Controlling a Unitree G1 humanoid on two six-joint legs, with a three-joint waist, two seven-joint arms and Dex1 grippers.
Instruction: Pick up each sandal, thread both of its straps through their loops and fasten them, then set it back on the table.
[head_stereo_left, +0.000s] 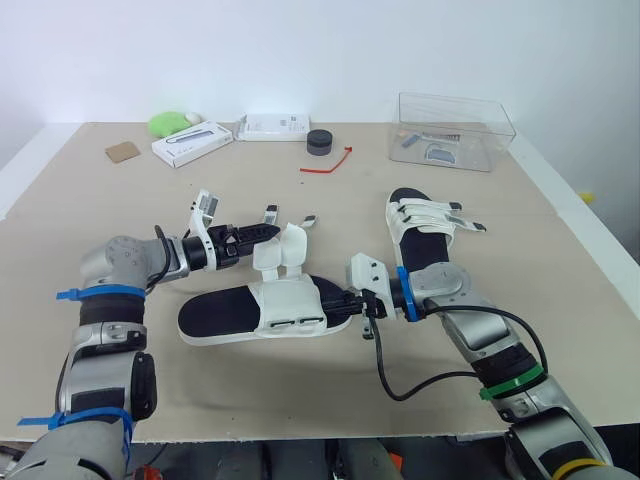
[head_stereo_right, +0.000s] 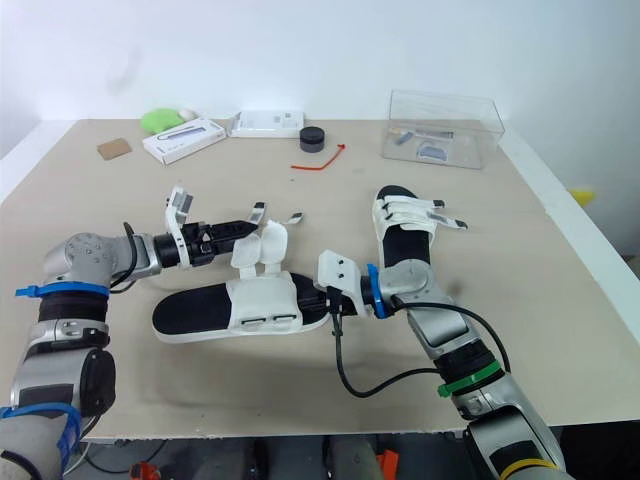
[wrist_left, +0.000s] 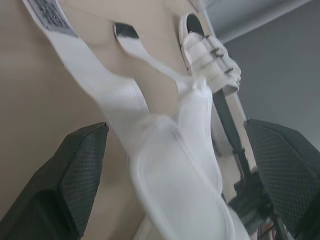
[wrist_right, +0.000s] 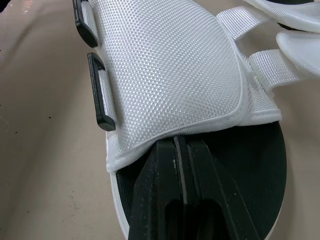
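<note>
Near sandal (head_stereo_left: 220, 318): flat on its sole mid-table (head_stereo_left: 120, 240), unfastened. Far sandal (head_stereo_left: 425, 225): just beyond the right arm, straps look done up.

Left claw (head_stereo_left: 268, 233): wide. Its fingers (wrist_left: 75, 185) stand either side of the raised flap (head_stereo_left: 290, 245) and are not closed on it. Two straps (wrist_left: 125, 32) run off the flap's far edge and lie slack on the table, dark tips free.

Right claw (wrist_right: 181, 142): closed, fingers pressed together. The tips lie on the black insole (wrist_right: 260, 165), just under the edge of the white mesh upper (wrist_right: 170, 70). Cannot tell whether it nips the hem or only pins the sole down; probably the latter.

Two black loops (wrist_right: 102, 92) on the side of the upper, both empty.

Handling (judgement):
- The sandal is light. The foam sole should keep its shape but will likely skate on the table when a strap is tugged, so it needs pinning or a grip on the sole rim.
- Flap and upper are soft padded mesh. They will fold under a pinch and spring back.
- The straps are limp webbing that cannot be pushed. Take each one close behind its tip, or it will buckle at the loop.
- The loops are narrow and rigid, so the tip must go in flat.
- Nothing here is fragile.
- Best holds: sole rim beside the upper for one claw, strap tip for the other.
</note>
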